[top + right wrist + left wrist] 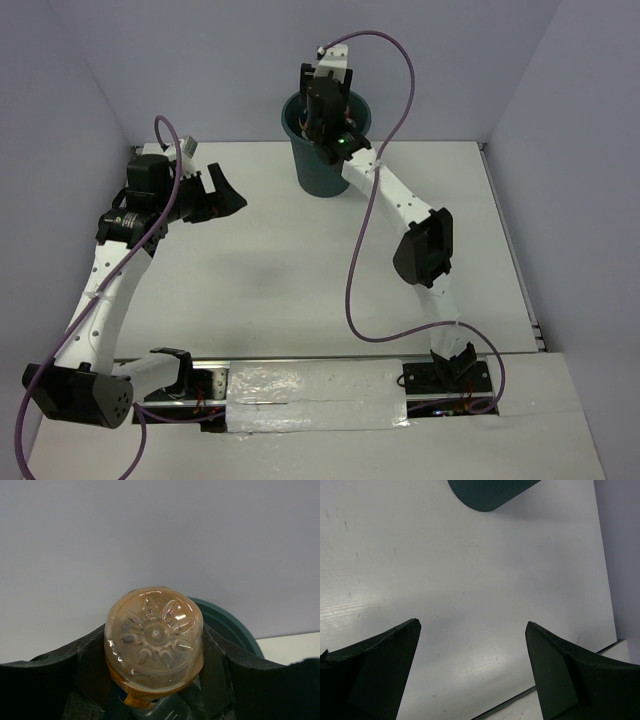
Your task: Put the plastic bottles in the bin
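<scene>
The right pincer [322,100] clamps an orange bottle [154,637] by its sides over the mouth of the bin [318,168]. The bottle looks light, thin-walled and slick, so a gentle mid-body hold should suit it. The left pincer [472,625] hangs wide above the desk [470,565], holding nothing.

Bin [318,176] interior behind right claw [320,118]; orange bottle [153,645] cap end out of sight

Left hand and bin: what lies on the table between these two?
Nothing; the table between the left hand and the bin is bare. The left wrist view shows it, and the top view agrees.
</scene>
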`<action>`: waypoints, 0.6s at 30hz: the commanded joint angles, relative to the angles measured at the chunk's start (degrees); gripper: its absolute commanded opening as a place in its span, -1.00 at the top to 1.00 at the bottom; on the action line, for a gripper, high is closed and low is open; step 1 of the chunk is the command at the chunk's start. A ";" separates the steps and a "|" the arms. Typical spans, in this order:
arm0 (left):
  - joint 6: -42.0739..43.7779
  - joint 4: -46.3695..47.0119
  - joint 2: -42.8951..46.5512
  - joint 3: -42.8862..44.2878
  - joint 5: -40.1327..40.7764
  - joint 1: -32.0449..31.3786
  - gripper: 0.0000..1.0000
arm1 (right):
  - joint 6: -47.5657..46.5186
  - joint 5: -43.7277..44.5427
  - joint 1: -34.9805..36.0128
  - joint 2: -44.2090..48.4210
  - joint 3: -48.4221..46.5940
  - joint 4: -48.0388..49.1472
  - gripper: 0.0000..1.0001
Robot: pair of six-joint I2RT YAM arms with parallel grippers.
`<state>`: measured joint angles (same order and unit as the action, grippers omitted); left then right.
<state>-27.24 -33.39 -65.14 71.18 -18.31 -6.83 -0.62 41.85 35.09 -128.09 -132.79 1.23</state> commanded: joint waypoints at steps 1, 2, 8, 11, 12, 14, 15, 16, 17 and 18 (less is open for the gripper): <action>0.00 2.10 0.72 0.63 -0.94 0.41 -0.99 | 0.27 -2.12 -0.11 -1.55 0.79 -11.43 -0.10; 0.00 2.01 0.81 0.63 -0.94 0.41 -0.99 | -0.42 -2.12 0.32 -1.20 0.52 -10.91 -0.10; -0.09 2.18 0.81 0.54 -1.38 0.41 -0.99 | -4.56 -2.47 1.38 0.47 1.13 -7.65 -0.09; -0.18 2.18 0.55 0.72 -1.82 0.41 -0.99 | -6.32 -2.12 1.65 0.04 1.13 -8.00 -0.10; -0.18 2.36 0.54 0.80 -2.00 0.33 -0.99 | -6.76 -1.77 1.73 -0.14 1.91 -8.09 -0.11; -0.27 2.45 0.46 0.89 -2.17 0.33 -0.99 | -7.64 -0.81 1.82 -0.58 3.50 -7.39 -0.15; -0.18 2.45 0.46 0.89 -2.17 0.33 -0.99 | -7.64 -0.63 1.91 -0.67 5.16 -7.21 -0.18; -0.18 2.36 0.54 0.81 -2.09 0.41 -0.99 | -7.46 -0.62 1.82 -1.19 5.87 -7.47 -0.37; -0.18 2.36 0.54 0.81 -2.17 0.41 -0.99 | -7.11 -0.71 1.91 -1.54 5.70 -8.00 -0.51; -0.09 2.19 0.54 0.81 -2.09 0.33 -0.99 | -6.33 -0.71 1.91 -1.81 5.35 -9.39 -0.63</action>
<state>-27.27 -32.97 -65.14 71.18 -19.09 -6.83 -4.19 39.38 36.91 -128.03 -130.15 1.15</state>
